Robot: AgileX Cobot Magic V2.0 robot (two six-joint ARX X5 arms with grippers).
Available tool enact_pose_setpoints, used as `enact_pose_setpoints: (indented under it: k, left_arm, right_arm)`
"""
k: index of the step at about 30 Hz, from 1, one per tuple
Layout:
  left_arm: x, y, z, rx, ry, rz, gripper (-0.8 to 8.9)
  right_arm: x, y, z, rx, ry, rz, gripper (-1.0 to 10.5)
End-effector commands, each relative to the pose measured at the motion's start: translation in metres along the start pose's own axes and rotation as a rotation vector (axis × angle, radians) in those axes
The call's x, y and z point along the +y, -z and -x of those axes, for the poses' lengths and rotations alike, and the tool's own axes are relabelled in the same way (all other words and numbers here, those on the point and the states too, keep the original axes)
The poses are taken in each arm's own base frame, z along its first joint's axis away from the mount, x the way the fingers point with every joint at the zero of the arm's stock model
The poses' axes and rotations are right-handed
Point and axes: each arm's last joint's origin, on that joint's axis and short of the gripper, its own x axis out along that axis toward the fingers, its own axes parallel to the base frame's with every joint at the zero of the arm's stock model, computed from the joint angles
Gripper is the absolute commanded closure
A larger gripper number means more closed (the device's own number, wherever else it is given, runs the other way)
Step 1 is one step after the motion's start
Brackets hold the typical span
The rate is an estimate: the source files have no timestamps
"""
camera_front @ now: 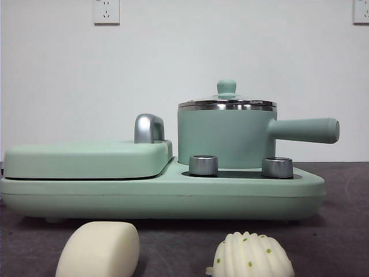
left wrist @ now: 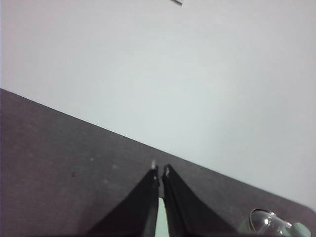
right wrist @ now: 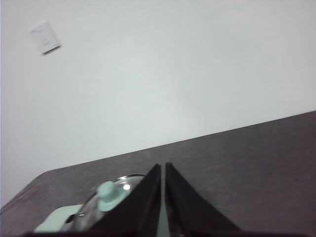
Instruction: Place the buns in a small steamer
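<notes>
Two cream-white buns lie on the dark table in front of the appliance: a smooth oblong bun [camera_front: 99, 250] at the left and a ribbed shell-shaped bun [camera_front: 252, 256] with green specks at the right. The small steamer [camera_front: 226, 135], mint green with a steel rim, stands on the appliance's right half, its glass lid with green knob [camera_front: 226, 87] on and its long handle [camera_front: 304, 130] pointing right. The lid's knob [right wrist: 110, 194] also shows in the right wrist view. My left gripper [left wrist: 160, 170] and right gripper [right wrist: 163, 166] hang shut and empty above the table, out of the front view.
The mint-green appliance base [camera_front: 161, 193] spans most of the table's width, with a flat hinged griddle cover [camera_front: 86, 158] on its left half and two steel dials [camera_front: 203, 165] at the front. A white wall stands behind.
</notes>
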Motion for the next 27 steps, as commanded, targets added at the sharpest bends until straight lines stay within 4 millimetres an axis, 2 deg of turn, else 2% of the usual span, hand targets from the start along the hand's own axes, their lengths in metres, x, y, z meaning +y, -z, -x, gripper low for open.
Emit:
enact_pose_setpoints:
  k: [1,8,13,20,27]
  left_arm:
    - [-0.006,-0.012,-0.005,0.035,0.027,-0.065,7.98]
    - [-0.014,-0.027,-0.035,0.166,0.085,-0.088,7.98]
    - [-0.019,-0.033,-0.061,0.257,0.133,-0.107,7.98]
    - [-0.037,-0.040,-0.093,0.362,0.241,-0.231,7.98]
    - [-0.057,-0.034,-0.114,0.521,0.427,-0.404,7.98]
  right_arm:
    - [0.007,-0.016,-0.006,0.007,-0.045,0.026,9.3]
    - [0.016,-0.041,-0.031,0.098,-0.110,0.081,9.3]
    - [0.016,-0.049,-0.051,0.214,-0.114,0.106,9.3]
    - [0.011,-0.045,-0.078,0.391,-0.156,0.131,9.3]
    - [0.014,-0.031,-0.091,0.496,-0.221,0.209,9.3]
